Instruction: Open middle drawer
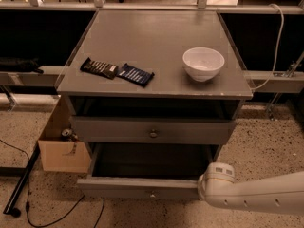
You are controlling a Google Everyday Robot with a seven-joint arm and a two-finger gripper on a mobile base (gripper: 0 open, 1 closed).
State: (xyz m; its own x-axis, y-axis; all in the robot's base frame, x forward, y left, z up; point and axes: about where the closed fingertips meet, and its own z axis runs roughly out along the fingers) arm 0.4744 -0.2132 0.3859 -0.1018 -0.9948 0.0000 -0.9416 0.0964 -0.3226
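The middle drawer [123, 189] is seen pulled well out beneath the upper drawer [118, 129], its grey interior exposed; the end effector [208, 186] is placed at its right front corner, the jaws opening; nothing is gripped

Our white arm [259, 196] reaches in low from the right, nearly level, ending in a rounded wrist [216, 176], beyond which our tool lies hidden from view.
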